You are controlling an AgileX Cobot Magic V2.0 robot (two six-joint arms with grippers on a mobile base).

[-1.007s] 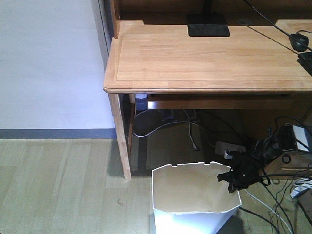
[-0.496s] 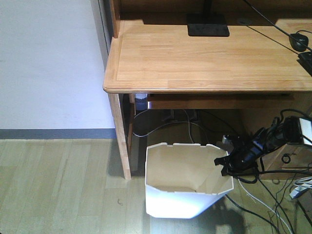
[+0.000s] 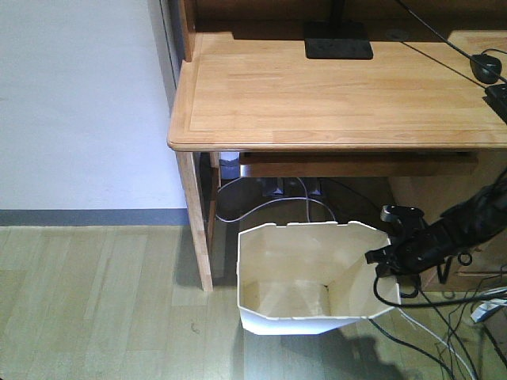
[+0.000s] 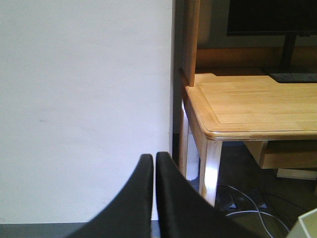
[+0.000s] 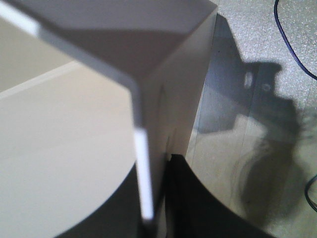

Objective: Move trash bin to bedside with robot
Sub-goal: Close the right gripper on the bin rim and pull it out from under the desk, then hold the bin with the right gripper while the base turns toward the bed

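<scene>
Trash bin [image 3: 293, 273] rim wall pinched between right claw [image 3: 375, 257] fingers

The right claw [image 5: 153, 171] pinches the white rim of the trash bin [image 5: 64, 148], one black finger inside, one outside
</scene>
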